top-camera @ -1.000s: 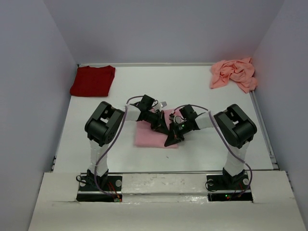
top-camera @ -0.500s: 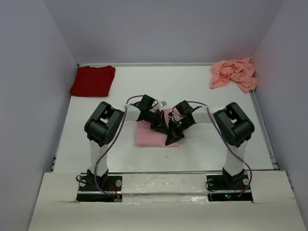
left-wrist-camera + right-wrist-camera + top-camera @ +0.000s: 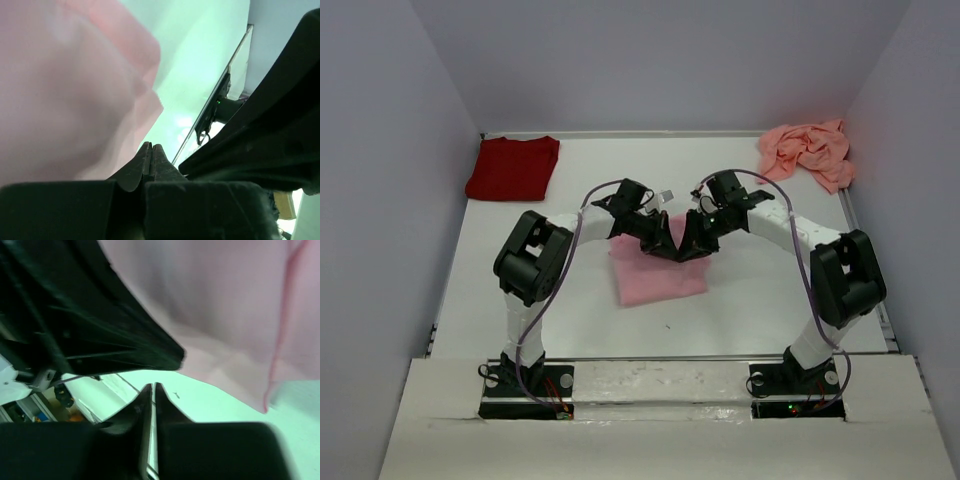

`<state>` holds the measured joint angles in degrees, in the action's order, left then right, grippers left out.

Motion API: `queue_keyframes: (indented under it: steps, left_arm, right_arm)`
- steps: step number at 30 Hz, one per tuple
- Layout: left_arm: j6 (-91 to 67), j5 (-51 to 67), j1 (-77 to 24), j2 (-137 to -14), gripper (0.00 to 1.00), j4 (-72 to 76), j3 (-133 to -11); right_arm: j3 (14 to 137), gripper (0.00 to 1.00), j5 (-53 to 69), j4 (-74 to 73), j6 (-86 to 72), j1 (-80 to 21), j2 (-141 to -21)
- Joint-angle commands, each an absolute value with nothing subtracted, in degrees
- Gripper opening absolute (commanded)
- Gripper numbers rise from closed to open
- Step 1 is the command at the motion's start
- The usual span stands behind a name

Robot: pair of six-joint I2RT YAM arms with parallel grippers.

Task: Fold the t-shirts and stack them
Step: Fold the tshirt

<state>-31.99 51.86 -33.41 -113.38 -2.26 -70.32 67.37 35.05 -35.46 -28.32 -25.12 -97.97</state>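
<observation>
Shifted toward the far side since a second ago: left gripper (image 3: 663, 243) and right gripper (image 3: 686, 243), tips now almost meeting over the middle of the light pink tee (image 3: 660, 280), right elbow (image 3: 845, 275) swung out to the right. Tee skewed now too, mid-table (image 3: 760, 300), under both tips. Dark red tee (image 3: 513, 167) folded far left, salmon-pink tee (image 3: 807, 152) crumpled far right, both well apart from the action. No look at the jaws from the top. From the wrist views: both pairs pressed together, pink cloth just beyond. Can't tell if any cloth is pinched.
</observation>
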Motion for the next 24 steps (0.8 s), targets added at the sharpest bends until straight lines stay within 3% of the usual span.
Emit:
queue_keyframes:
  steps: [1,2,3,5,24]
  left_arm:
    - [-31.64,53.61,-33.66,-111.18,0.0,-4.39,-74.87]
    - [-31.64,53.7,-33.66,-111.27,0.0,-4.57,-75.32]
    - [-31.55,53.7,-33.66,-111.27,0.0,-5.09,-75.76]
    - [-31.11,53.7,-33.66,-111.18,0.0,-6.24,-76.9]
    - [-25.58,45.62,-23.38,-104.85,0.0,-17.22,-77.25]
  right_arm:
    - [71.62,0.28,38.75,-36.83,-28.21,-25.58,-97.12]
    - [72.24,0.38,38.32,-36.91,-28.04,-25.58,-97.03]
    - [73.64,0.59,36.58,-37.0,-27.78,-25.58,-96.94]
    - [74.7,0.69,35.34,-37.09,-27.07,-25.58,-97.38]
    - [84.2,0.7,36.12,-37.27,-21.36,-19.95,-105.82]
